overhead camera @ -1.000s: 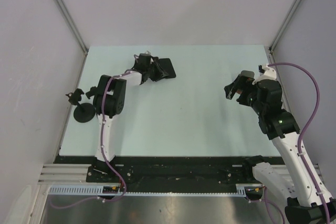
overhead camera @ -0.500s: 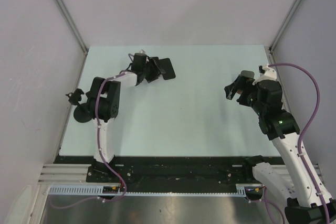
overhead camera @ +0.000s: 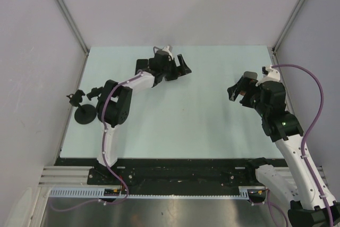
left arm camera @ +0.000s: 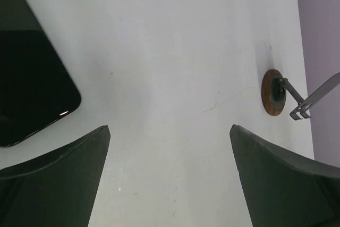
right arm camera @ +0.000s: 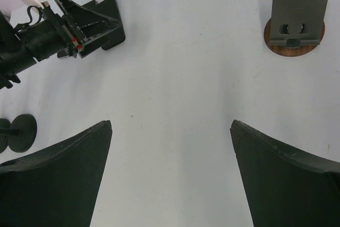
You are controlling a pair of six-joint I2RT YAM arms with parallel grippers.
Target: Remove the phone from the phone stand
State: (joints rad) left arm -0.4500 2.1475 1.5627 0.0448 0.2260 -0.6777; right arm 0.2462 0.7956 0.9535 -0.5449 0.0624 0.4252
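Our left hand (left arm camera: pixel 170 131), wide and empty, hangs beside the phone (left arm camera: pixel 26 78), which lies flat on the surface (left arm camera: pixel 175 35), likely set down there; our right hand (right arm camera: pixel 170 126) is also wide.

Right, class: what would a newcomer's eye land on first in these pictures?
The black phone lies on the pale table, off any stand, beside the left gripper, whose jaws gape wide. Farther off, an empty grey stand on a round wooden base stands upright.
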